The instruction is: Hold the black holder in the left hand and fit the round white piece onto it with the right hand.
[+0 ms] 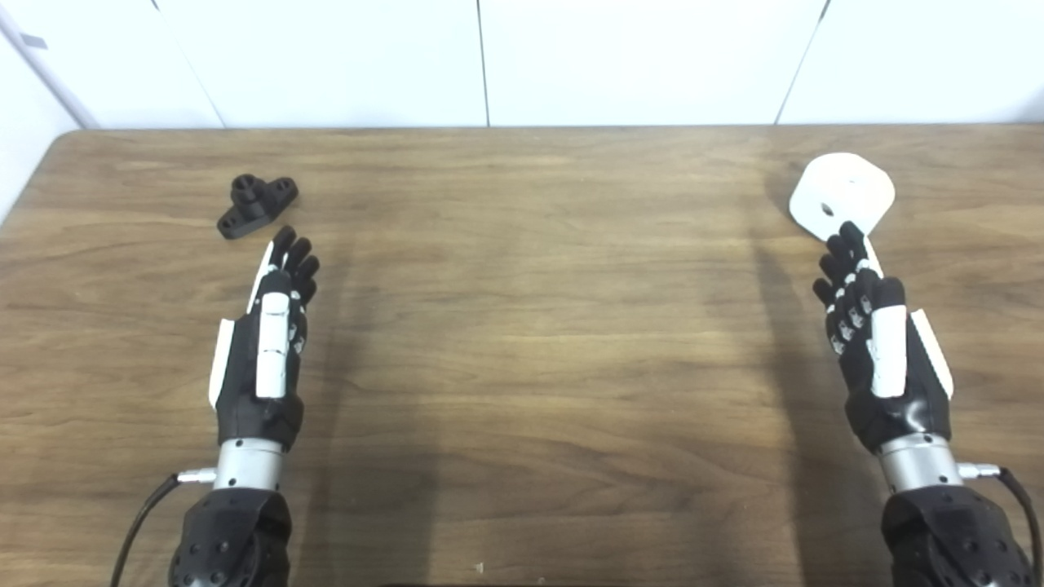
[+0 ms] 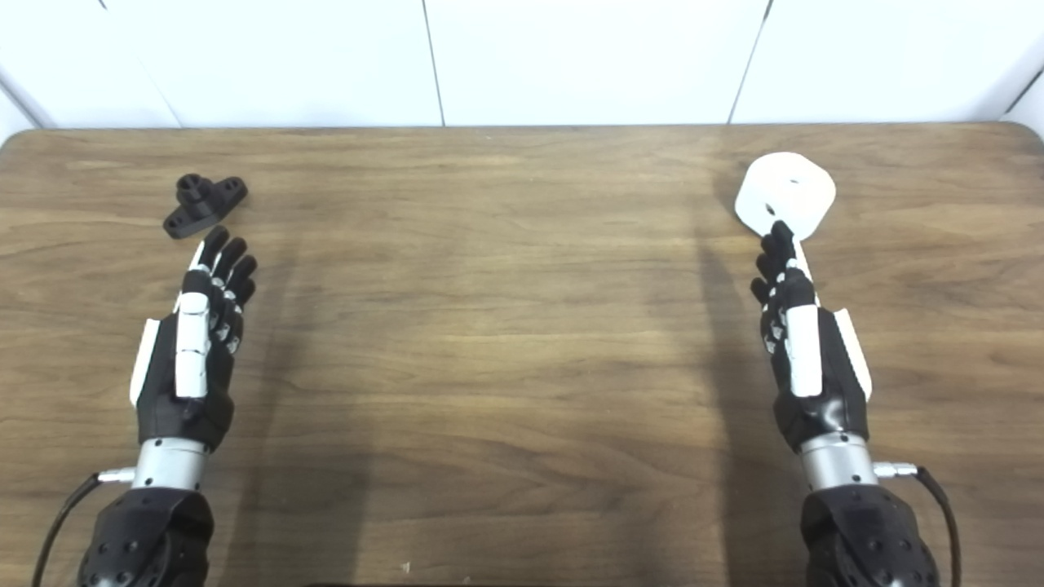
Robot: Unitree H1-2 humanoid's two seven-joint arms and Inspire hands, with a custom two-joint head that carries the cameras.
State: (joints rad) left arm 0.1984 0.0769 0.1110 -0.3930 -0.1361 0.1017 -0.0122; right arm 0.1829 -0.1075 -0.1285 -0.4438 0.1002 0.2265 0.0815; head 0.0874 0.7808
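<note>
Left hand (image 1: 263, 350) and right hand (image 1: 881, 342), fingers extended and empty; black holder (image 1: 256, 205) far left, round white piece (image 1: 842, 194) far right on worktop (image 1: 538, 326).

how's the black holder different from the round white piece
The black holder is dark, small and irregular, a flat base with a raised tube; the round white piece is pale, larger and a smooth disc with a small hole. The holder lies far left, clear of the left hand; the white piece lies far right, the right hand overlapping its near edge. Both rest unheld on the table.

black holder (image 1: 256, 205), white round piece (image 1: 842, 195), brown wood-grain table (image 1: 538, 326)
</note>
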